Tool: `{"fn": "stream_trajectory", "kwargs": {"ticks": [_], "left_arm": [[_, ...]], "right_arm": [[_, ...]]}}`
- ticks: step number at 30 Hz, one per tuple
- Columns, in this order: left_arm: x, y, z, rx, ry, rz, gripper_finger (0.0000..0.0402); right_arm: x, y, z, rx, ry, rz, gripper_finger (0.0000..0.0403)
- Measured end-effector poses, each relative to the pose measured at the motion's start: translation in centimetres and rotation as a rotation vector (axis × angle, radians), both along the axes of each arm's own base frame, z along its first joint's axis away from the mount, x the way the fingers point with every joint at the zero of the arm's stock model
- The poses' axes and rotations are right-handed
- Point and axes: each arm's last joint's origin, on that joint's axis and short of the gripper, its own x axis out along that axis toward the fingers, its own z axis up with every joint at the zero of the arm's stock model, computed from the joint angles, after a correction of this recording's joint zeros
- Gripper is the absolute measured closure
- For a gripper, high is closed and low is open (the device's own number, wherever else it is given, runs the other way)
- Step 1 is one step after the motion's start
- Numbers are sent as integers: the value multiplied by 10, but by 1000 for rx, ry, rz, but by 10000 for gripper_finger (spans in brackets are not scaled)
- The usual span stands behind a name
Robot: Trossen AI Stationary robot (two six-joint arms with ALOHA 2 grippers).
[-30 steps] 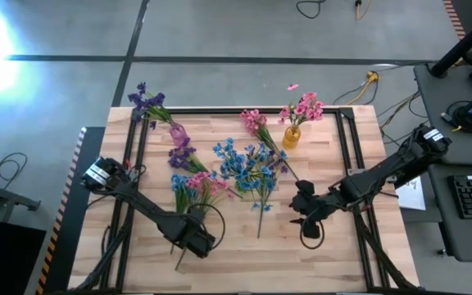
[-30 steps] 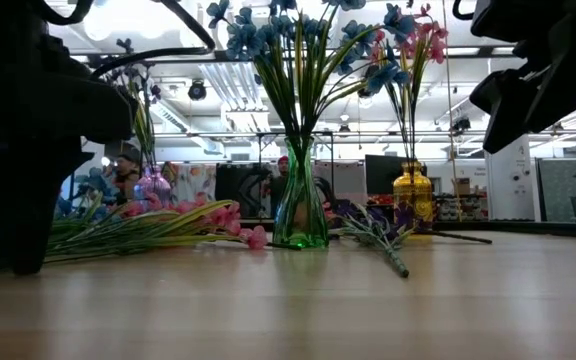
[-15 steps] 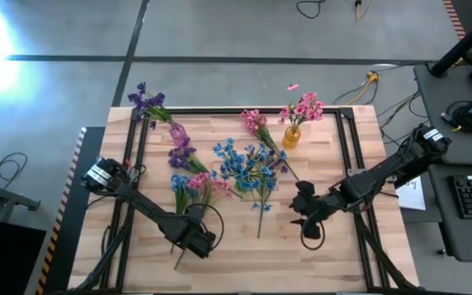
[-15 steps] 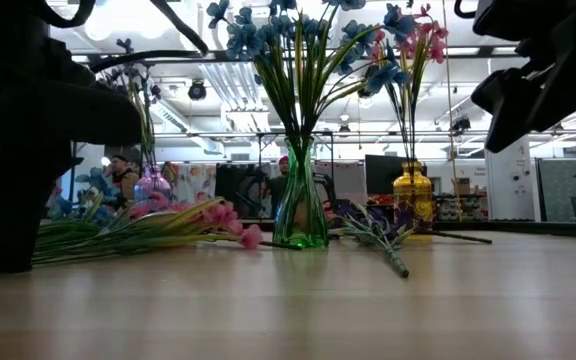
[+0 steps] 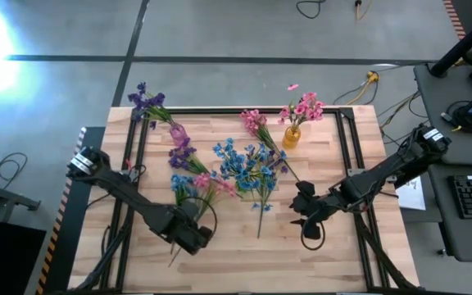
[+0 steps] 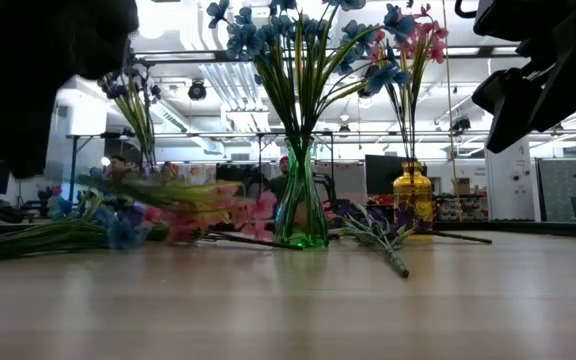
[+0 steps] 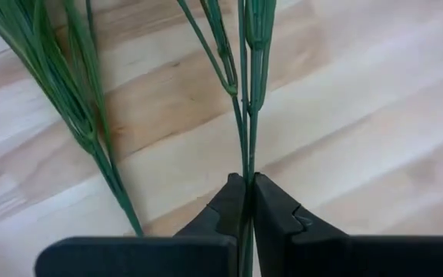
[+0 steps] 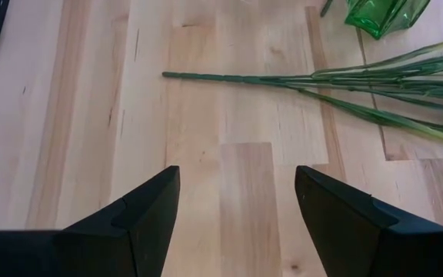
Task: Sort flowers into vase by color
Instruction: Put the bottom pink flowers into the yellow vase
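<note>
My left gripper [image 5: 188, 235] is near the table's near edge, left of centre, shut on a pink-blossomed sprig [image 5: 212, 185] that shows blurred and raised in the low view [image 6: 208, 200]. A blue sprig [image 5: 182, 188] lies beside it, its stem [image 7: 91, 131] flat on the wood. The green glass vase [image 6: 300, 210] holds blue flowers [image 5: 248, 166], the amber vase [image 5: 292, 136] pink ones, and the pink vase [image 5: 179, 132] purple ones. My right gripper [image 5: 305, 218] hovers open, right of centre, touching nothing. My left gripper pinches the pink sprig's thin green stem [image 7: 246, 165] between its two fingers, low on the stem, below where it branches. The fingers point down across the stem, which runs roughly level between their tips. The blossom end is raised above the table.
A loose pink sprig [image 5: 256, 123] and a purple sprig [image 5: 182, 156] lie on the far half of the table. Another purple sprig [image 6: 378, 228] lies right of the green vase. A long stem [image 8: 283, 78] lies ahead of my right gripper. Bare wood shows along the near edge [image 5: 252, 262].
My left gripper has shut on the stem and risen. The pink sprig's blossom end has lifted off the table and swung up. The blue sprig has stayed lying. My right arm has kept still.
</note>
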Motion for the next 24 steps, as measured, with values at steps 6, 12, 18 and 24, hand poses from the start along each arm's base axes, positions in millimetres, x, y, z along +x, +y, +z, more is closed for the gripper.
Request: {"fn": "stream_trajectory", "kwargs": {"ticks": [6, 12, 18, 24], "left_arm": [[-16, -4, 28, -18, -90, -116, 402], [-37, -12, 50, -41, -172, -221, 402], [-51, -18, 61, -24, -243, -264, 402], [-45, -26, 52, -11, -238, -274, 401]], "right_arm": [[0, 0, 0, -7, -1, 8, 154], [0, 0, 0, -6, -1, 7, 154], [0, 0, 0, -3, -3, 5, 154], [1, 0, 0, 5, -6, -3, 154]]}}
